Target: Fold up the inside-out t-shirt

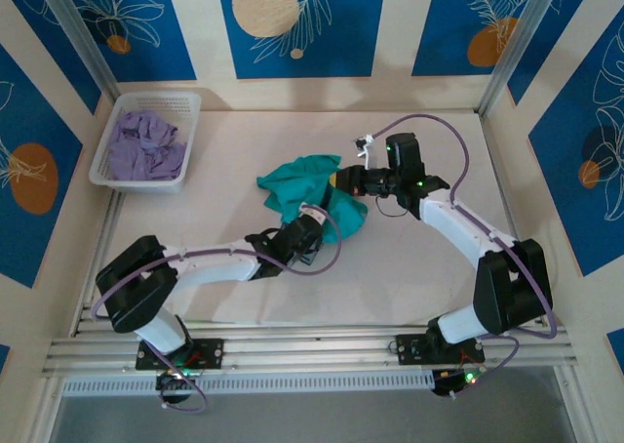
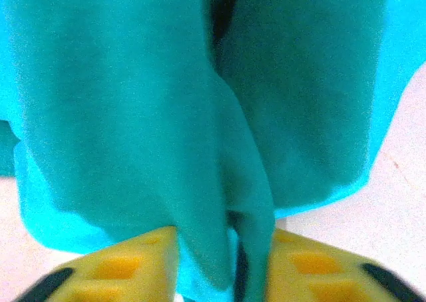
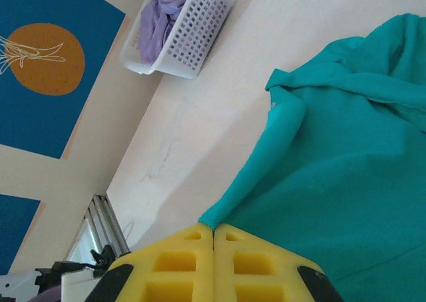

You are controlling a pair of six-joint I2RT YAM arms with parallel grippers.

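The inside-out t-shirt [image 1: 297, 184] is a teal-green bundle, crumpled in the middle of the table. My left gripper [image 1: 317, 221] reaches into its near edge. In the left wrist view a fold of the teal fabric [image 2: 133, 116] hangs between the yellow fingers [image 2: 133, 265], filling the gap, and the left gripper [image 2: 223, 242] is closing on it. My right gripper [image 1: 343, 180] is at the shirt's right side. In the right wrist view the right gripper [image 3: 213, 230] has its fingers pressed together on a hem corner, and the shirt [image 3: 346, 182] stretches away from them.
A white plastic basket [image 1: 156, 98] stands at the back left with a lavender garment [image 1: 144, 142] in it; that basket [image 3: 200, 29] is also in the right wrist view. Blue patterned walls enclose the table. Metal rails run along the near edge.
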